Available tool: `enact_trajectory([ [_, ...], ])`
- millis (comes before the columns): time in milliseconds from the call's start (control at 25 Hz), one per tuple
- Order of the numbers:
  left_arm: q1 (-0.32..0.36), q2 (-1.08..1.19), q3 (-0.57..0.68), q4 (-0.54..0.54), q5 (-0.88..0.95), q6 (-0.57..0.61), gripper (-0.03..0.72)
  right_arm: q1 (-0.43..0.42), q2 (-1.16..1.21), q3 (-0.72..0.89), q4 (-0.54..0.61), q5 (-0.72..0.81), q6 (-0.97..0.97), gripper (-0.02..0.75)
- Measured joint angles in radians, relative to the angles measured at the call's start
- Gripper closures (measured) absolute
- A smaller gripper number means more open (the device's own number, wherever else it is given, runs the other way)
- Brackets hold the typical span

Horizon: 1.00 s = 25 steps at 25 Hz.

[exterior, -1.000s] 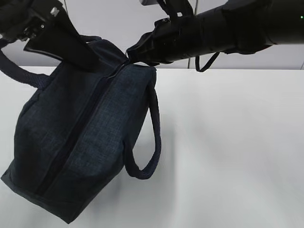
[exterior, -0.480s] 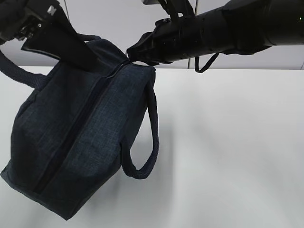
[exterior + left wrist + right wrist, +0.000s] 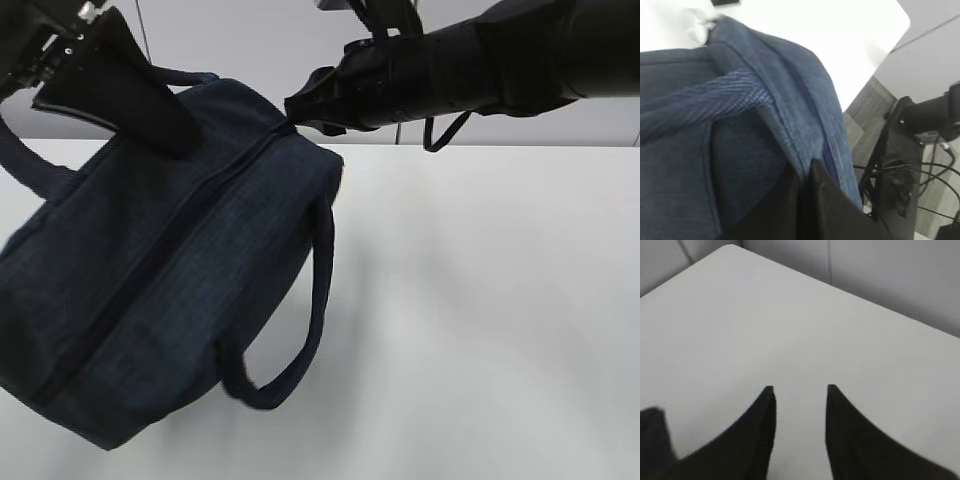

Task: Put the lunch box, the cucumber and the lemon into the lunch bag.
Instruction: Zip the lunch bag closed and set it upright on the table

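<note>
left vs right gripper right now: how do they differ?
The left gripper has its fingers shut on a fabric edge of the lunch bag. The right gripper has its fingers apart, with only bare table between them. In the exterior view the left sits at the bag's upper left and the right by the far end of the zipper. Whether the right touches the bag is unclear. Both are black and up at the bag's top.

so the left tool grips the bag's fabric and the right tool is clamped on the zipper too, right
Not quite. The left tool does grip the bag, but the right tool is open with only bare table between its fingers, as the right wrist view shows.
</note>
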Motion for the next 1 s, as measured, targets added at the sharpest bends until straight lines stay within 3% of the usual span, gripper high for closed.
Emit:
enact_trajectory([
  [120, 0.0, -0.005, -0.002, -0.014, 0.024, 0.0, 0.697, -0.021, -0.012, 0.002, 0.002, -0.021, 0.0, 0.348],
  [200, -0.002, 0.001, -0.002, -0.016, 0.028, -0.004, 0.697, -0.036, -0.047, 0.006, 0.004, -0.021, -0.002, 0.299],
  [640, -0.004, 0.126, -0.002, -0.059, -0.131, -0.004, 0.697, -0.215, -0.362, 0.006, 0.019, 0.073, 0.04, 0.271],
  [800, -0.004, 0.201, -0.002, -0.175, -0.244, 0.006, 0.697, -0.243, -0.413, 0.006, -0.022, 0.091, 0.067, 0.271],
  [1000, -0.004, 0.307, -0.002, -0.462, -0.346, 0.099, 0.697, -0.245, -0.427, 0.006, -0.144, 0.13, 0.17, 0.271],
])
